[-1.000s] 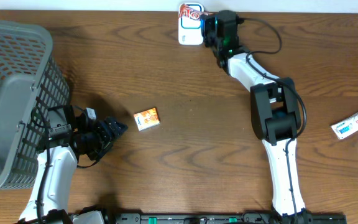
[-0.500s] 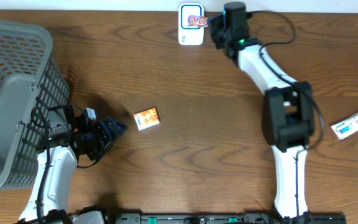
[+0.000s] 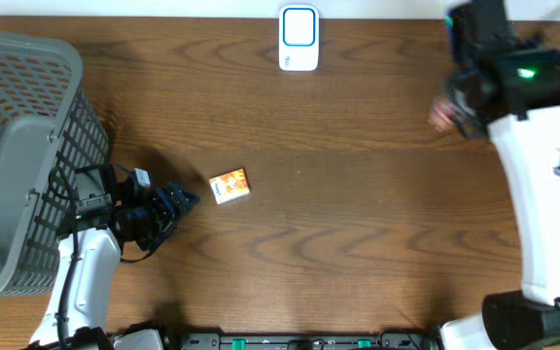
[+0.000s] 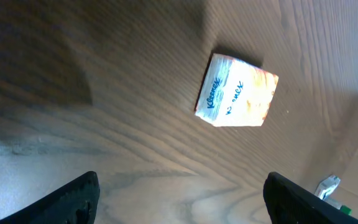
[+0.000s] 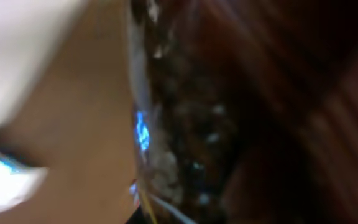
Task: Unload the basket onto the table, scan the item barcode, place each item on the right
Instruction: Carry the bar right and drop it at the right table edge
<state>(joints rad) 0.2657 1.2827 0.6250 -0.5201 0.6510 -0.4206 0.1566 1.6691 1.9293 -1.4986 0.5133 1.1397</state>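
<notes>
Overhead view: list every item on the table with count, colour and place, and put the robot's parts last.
table: one, dark brown wood grain, fills the view
basket: one, grey mesh, far left edge
scanner: one, white with a blue outline, top centre edge
tissue packet: one, orange and white, left of centre, lying flat just ahead of the left end effector
pinkish item: one, motion-blurred, upper right, apparently held by the right end effector
left end effector: one, black, open, beside the basket, pointing at the tissue packet without touching it
right end effector: one, black on a white arm, shut, upper right, blurred
</notes>
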